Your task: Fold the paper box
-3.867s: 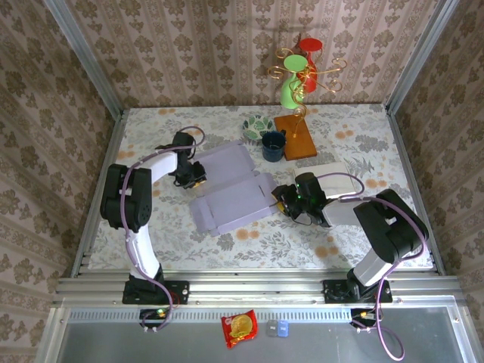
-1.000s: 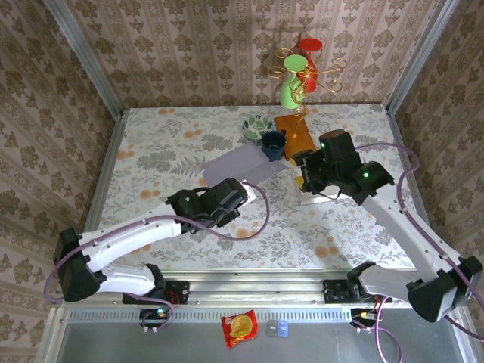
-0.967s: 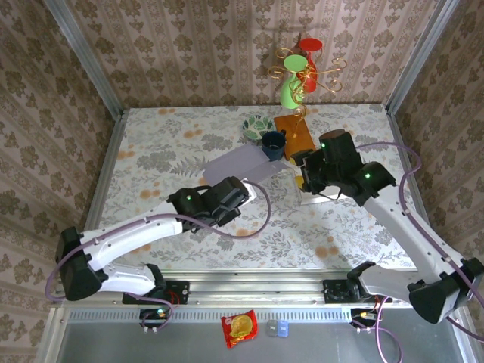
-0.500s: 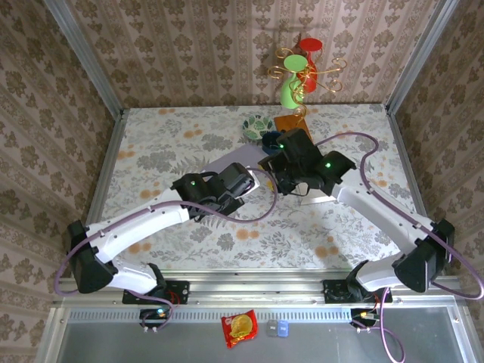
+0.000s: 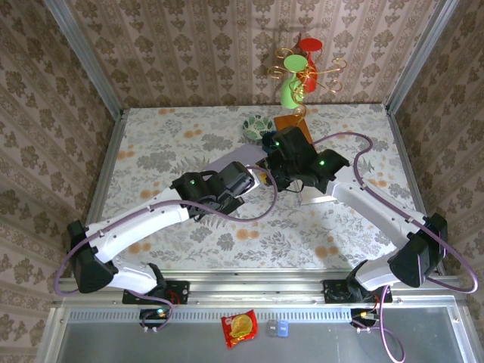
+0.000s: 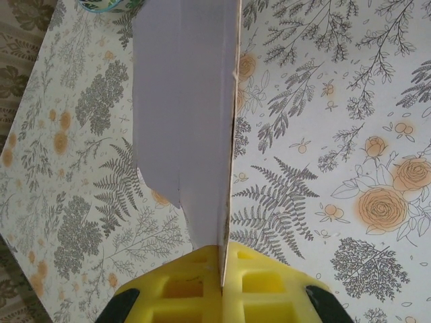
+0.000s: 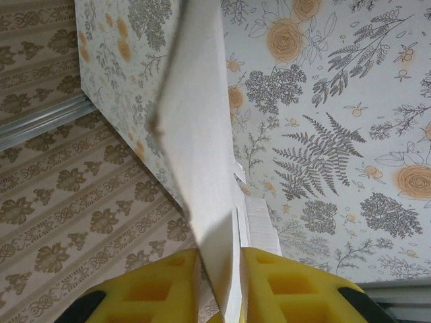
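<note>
The paper box (image 5: 239, 159) is a flat lavender sheet held up off the flowered table between both arms. In the left wrist view its panel (image 6: 185, 101) stands on edge and runs down into my left gripper (image 6: 223, 254), whose yellow fingers (image 6: 175, 289) are shut on its near edge. From above, the left gripper (image 5: 243, 182) sits at the sheet's near side. My right gripper (image 5: 276, 175) meets the sheet from the right. In the right wrist view, layers of the box (image 7: 199, 134) fill the narrow gap of the right gripper (image 7: 219, 259), which is still part open around them.
A mug tree (image 5: 299, 72) with a green and a red cup stands at the back. A patterned bowl (image 5: 255, 125) and an orange board (image 5: 286, 120) lie just behind the right arm. A white flat piece (image 5: 321, 193) lies under the right forearm. Walls enclose three sides.
The right arm swung left from the white piece to the paper box, and its fingers narrowed around the sheet, still part open. The left gripper has risen and turned, and is now shut on the box.
</note>
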